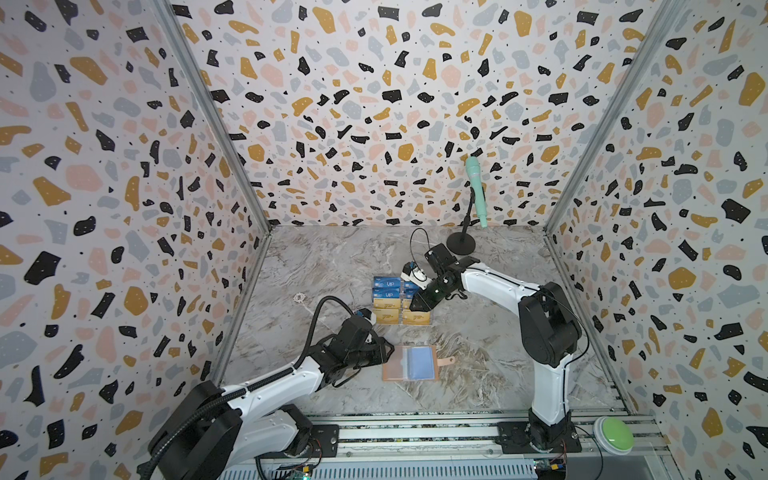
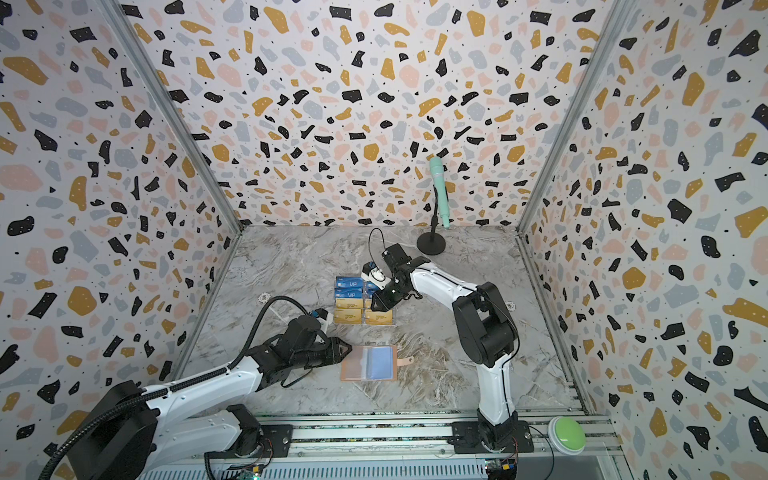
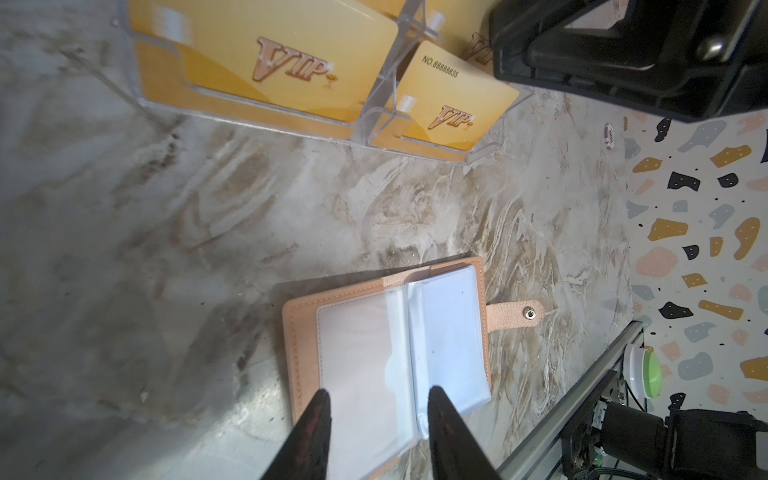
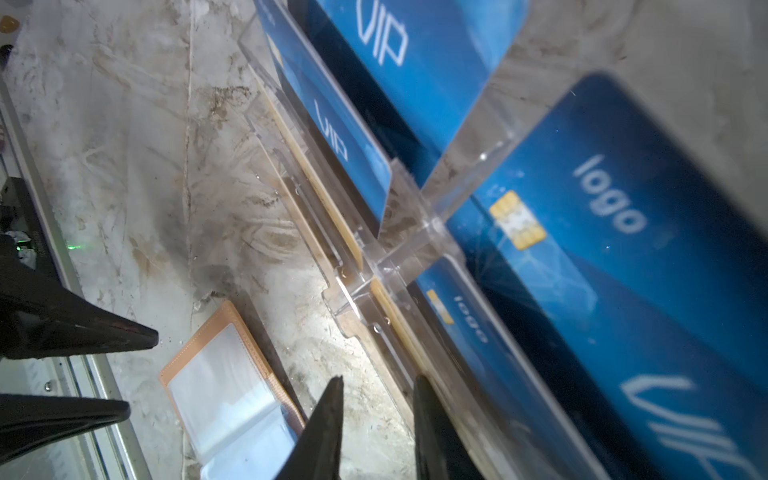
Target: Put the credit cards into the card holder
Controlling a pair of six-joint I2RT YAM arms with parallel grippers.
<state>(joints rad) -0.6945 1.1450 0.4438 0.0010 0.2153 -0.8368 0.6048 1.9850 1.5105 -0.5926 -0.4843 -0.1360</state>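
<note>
— Marble-patterned tabletop [image 1: 316, 266], terrazzo-print walls [image 1: 374, 104] on three sides. What sits on it?

— Toward the middle, a clear acrylic tiered stand [image 4: 432, 226] holding the credit cards [image 2: 351, 284]. The blue cards [image 1: 388, 286] with white "VIP" lettering fill the rear tiers, and the gold cards [image 1: 386, 318] fill the front ones. At the back stands a mint-green microphone [image 1: 476, 187] on a black base [image 1: 460, 243]. A green button [image 1: 615, 434] sits at the right end of the front rail [image 1: 415, 432].

— And the card holder?

— The card holder [image 1: 409, 363] lies open and flat on the marble, between the stand and the rail, apart from the stand. Its clear sleeves face up, and the snap tab [image 3: 515, 313] sticks out on the right arm's side. The right-hand sleeves look pale blue in both top views; I cannot tell whether a card is inside.

— Left gripper?

— The left gripper [image 3: 378, 395] is at the holder's left page. Its jaws stand partly apart with nothing between them. In the left wrist view one fingertip is over the page's outer edge and the other is near the fold. I cannot tell whether they touch the sleeve.

— Right gripper?

— The right gripper [image 4: 379, 380] points down at the stand's right column in both top views. Its jaws are narrowly apart and hold nothing. In the right wrist view the marble and the stand's clear front edge show through the gap. Every card I can make out sits in the stand.
</note>
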